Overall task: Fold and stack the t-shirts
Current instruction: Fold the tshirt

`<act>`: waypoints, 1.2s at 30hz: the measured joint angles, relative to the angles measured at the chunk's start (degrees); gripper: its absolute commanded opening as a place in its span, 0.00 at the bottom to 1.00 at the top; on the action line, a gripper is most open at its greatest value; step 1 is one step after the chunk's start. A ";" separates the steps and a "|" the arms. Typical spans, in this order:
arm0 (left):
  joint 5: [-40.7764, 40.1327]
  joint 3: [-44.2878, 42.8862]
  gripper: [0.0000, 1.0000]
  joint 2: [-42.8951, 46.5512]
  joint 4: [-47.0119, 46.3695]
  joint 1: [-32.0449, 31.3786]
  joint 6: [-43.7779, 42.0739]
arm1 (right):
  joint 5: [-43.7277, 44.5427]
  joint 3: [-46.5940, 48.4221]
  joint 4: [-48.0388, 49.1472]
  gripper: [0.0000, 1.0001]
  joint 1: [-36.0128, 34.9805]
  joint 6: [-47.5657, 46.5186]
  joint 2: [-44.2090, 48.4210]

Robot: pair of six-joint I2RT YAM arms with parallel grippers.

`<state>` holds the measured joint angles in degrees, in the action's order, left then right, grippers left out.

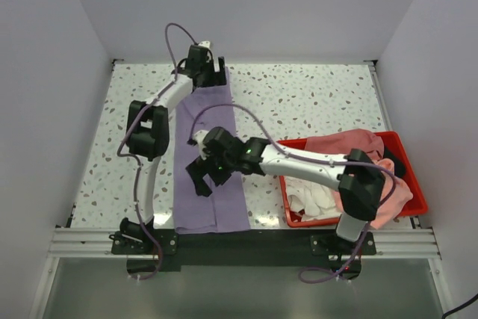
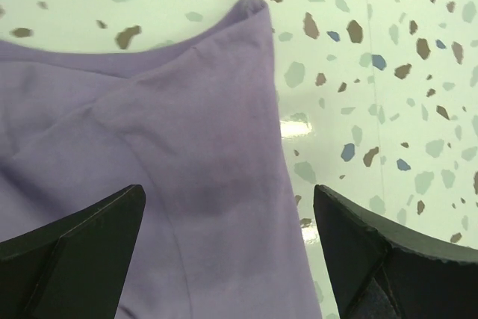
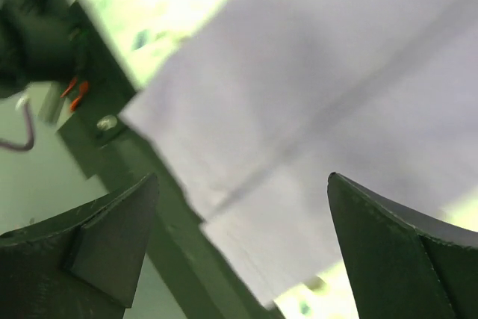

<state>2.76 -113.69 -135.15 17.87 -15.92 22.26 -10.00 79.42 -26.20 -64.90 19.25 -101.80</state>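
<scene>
— Where are we?

— Our lavender t-shirt (image 1: 216, 207) lies in a long strip on the table (image 1: 314, 102), running from twelve to six o'clock. The other t-shirts (image 1: 351, 143) sit in the red bin (image 1: 415, 184) at four o'clock. Left claw (image 2: 228, 198) over the far end and right claw (image 3: 243, 184) above the near half both gape wide, holding nothing.

— What's the risk?

— If we pinch only the top layer, we think the fold slides apart.

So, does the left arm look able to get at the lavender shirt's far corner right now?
Probably yes. The left claw is open above the lavender shirt, close to that corner, and nothing lies between them. The right claw hangs over the shirt's near half, apart from it.
</scene>
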 measured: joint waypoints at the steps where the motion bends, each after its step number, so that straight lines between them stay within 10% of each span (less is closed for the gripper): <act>1: -1.64 0.07 1.00 0.87 0.83 -0.17 -0.72 | 0.48 -1.79 -0.20 0.99 2.40 0.42 2.64; 18: -16.46 4.96 0.87 9.11 14.32 -0.28 -5.11 | 20.87 -10.49 -6.34 0.99 28.26 2.93 22.21; 36: -16.65 4.59 0.61 2.19 18.62 -0.28 -5.31 | 24.09 -15.17 -8.09 0.99 31.17 2.54 24.37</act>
<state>-13.89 -109.10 -132.97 36.49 -16.21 16.95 14.09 64.25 -34.28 -33.74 21.78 -77.43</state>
